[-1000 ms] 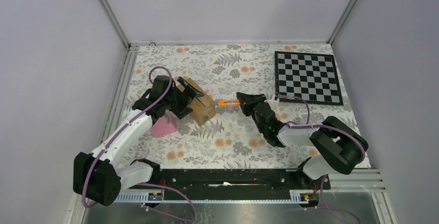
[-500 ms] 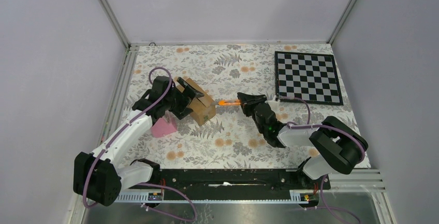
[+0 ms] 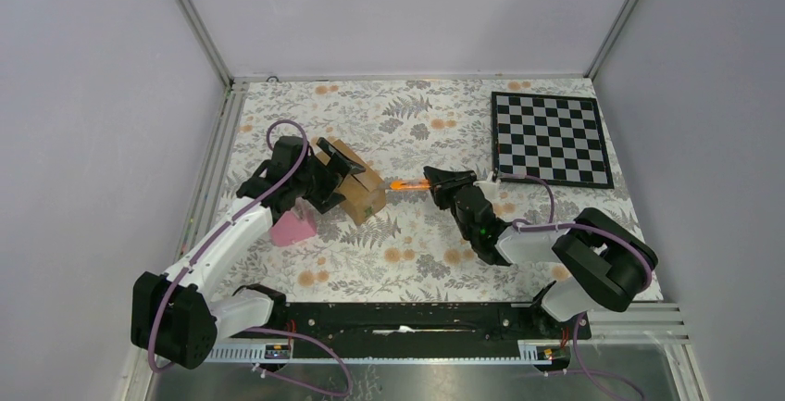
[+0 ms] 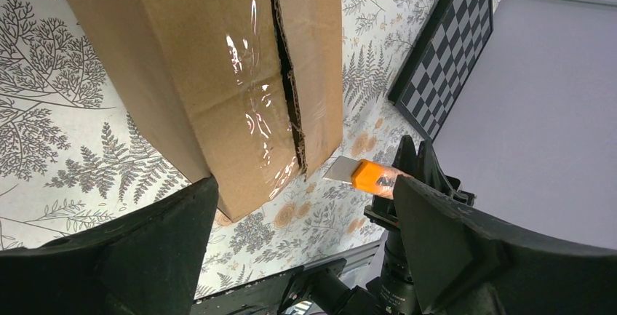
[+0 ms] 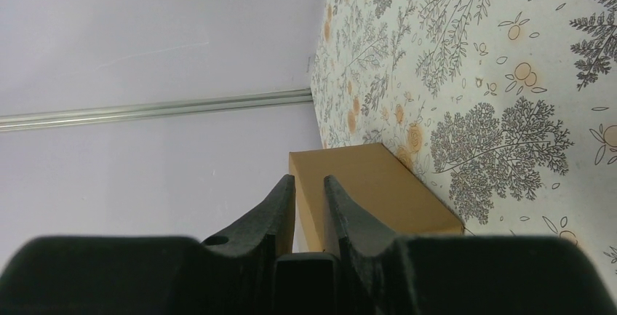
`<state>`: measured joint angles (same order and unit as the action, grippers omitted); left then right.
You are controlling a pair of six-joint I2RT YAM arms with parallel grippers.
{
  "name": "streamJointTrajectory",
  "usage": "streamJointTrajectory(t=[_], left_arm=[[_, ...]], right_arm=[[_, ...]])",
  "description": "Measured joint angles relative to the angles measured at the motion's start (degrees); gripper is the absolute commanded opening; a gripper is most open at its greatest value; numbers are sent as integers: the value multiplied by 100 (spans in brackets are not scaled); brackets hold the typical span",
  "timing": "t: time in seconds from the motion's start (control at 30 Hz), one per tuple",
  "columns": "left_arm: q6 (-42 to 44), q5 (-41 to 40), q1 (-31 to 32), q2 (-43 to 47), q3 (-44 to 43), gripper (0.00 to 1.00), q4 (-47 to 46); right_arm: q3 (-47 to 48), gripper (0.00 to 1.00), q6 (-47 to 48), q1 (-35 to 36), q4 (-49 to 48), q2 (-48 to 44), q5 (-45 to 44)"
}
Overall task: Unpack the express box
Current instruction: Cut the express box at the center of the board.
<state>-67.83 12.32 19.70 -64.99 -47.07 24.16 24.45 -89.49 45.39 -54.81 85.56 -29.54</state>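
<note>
The express box (image 3: pixel 356 181), a small brown carton, lies on the floral table left of centre. In the left wrist view the box (image 4: pixel 218 75) shows a taped seam with a dark slit along it. My left gripper (image 3: pixel 338 179) is open, with its fingers spread wide on either side of the box's near end (image 4: pixel 304 184). My right gripper (image 3: pixel 433 181) is shut on the orange-and-black cutter (image 3: pixel 403 182). The cutter's blade (image 4: pixel 338 171) points at the box's end, close to the seam. In the right wrist view the nearly closed fingers (image 5: pixel 309 178) face the box (image 5: pixel 371 191).
A pink wedge (image 3: pixel 292 227) lies beside the left arm, just left of the box. A black-and-white chessboard (image 3: pixel 551 138) lies at the back right. Walls and an aluminium rail (image 3: pixel 218 142) bound the table on the left.
</note>
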Motion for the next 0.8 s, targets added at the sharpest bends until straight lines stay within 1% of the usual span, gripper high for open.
streamJointTrajectory(t=[0.8], left_arm=[[-37,55,-15,0,74,99,-96]], right_arm=[[-133,0,31,44,-407,210,-103]])
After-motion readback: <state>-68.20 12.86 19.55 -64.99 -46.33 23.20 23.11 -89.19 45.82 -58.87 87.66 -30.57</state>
